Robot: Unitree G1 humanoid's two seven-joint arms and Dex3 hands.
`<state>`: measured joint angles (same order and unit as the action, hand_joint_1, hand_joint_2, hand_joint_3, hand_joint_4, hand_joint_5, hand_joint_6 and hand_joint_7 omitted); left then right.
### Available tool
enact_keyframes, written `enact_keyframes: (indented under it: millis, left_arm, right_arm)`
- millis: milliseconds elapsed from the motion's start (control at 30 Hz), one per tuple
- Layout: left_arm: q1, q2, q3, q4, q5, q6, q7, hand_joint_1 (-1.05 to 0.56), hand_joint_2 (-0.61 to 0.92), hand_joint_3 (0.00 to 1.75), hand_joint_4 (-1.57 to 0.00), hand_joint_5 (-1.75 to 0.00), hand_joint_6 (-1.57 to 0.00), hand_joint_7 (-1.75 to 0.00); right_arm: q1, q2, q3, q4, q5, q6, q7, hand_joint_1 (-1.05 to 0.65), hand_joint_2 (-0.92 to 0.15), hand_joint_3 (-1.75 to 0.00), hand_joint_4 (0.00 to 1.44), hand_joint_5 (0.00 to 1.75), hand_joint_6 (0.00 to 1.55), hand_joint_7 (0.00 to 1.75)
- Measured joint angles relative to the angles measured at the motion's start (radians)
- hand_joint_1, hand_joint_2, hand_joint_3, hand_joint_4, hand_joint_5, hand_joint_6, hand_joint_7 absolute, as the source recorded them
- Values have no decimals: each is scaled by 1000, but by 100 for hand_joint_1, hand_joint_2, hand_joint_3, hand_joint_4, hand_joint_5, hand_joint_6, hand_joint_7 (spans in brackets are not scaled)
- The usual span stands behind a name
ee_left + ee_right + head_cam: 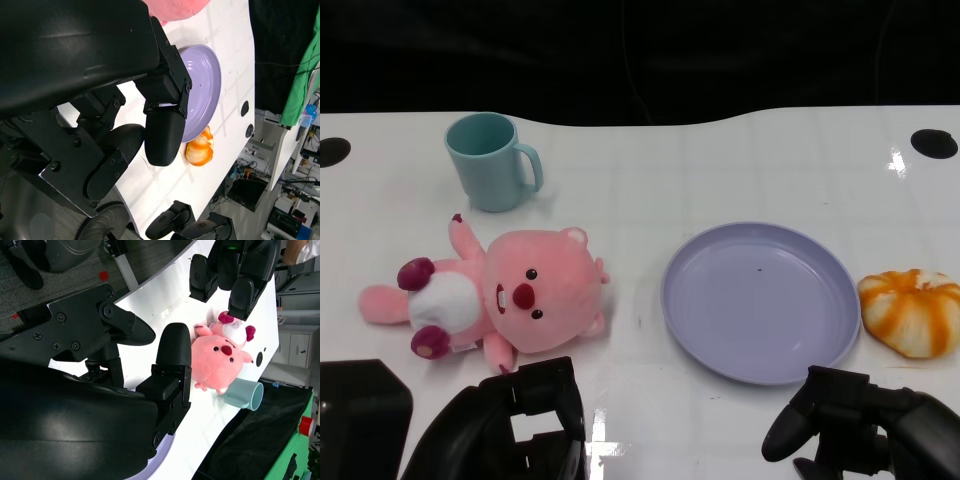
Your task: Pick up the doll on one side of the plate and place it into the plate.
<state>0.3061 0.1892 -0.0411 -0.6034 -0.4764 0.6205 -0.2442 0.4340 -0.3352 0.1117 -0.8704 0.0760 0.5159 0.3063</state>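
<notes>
Here the doll (pixel 500 295) lies just beyond the left hand (pixel 515 425), fingers closed, empty.

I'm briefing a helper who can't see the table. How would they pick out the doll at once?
Start at the lilac plate on the white table. The doll lies on the side of the plate away from the orange-and-white bun, in front of the teal mug. It is the only soft pink thing: a plush animal on its back, with dark red paws.
</notes>
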Motion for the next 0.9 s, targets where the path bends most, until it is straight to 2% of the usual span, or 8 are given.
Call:
enact_keyframes:
  millis: [900]
  left_arm:
    - [-2,0,1,0,3,0,0,-13,30,157,-97,-175,-83,-172]
  right_arm:
    - [-1,0,0,5,0,-3,1,-15,-71,-88,61,166,54,129]
